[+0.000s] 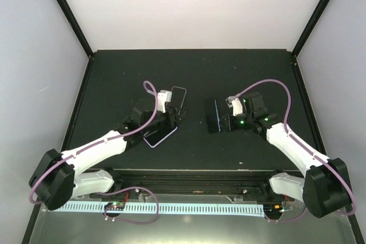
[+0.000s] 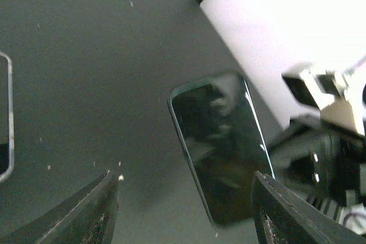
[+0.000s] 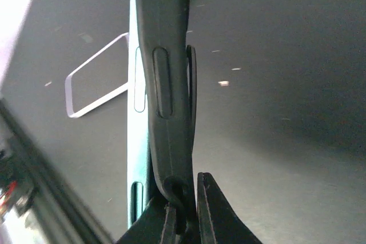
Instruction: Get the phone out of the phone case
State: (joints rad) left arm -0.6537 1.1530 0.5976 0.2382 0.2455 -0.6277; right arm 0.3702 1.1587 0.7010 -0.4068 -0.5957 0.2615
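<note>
— Where was the phone, and how did it look?

— Still in its case. The phone [image 1: 214, 116] stood on its long edge, right of the table's middle. It was a dark, glossy slab with rounded corners. The right wrist view showed its side buttons and a pale greenish edge. The right claw [image 1: 223, 120] was clamped on the end toward its own arm. Whether the phone touched the table, I couldn't tell.

— And nearby?

— Another thing [image 1: 160, 137], purple-rimmed, lay flat nearer the front, just beside the left claw [image 1: 177, 116]. That claw stood wide with nothing in it. Its fingers [image 2: 94, 212] framed the phone from across the gap.

— Anything farther back?

— A thin clear frame [image 1: 179, 96] lay flat just beyond the left claw, apart from the phone.

— What room was there to move?

— A bare strip of dark table [image 1: 189, 67] ran between the two claws. The far half lay open up to the back wall [image 1: 189, 4]. The front rail [image 1: 189, 172] sat close in front of the purple-rimmed thing. The side walls stood well apart from both claws.
</note>
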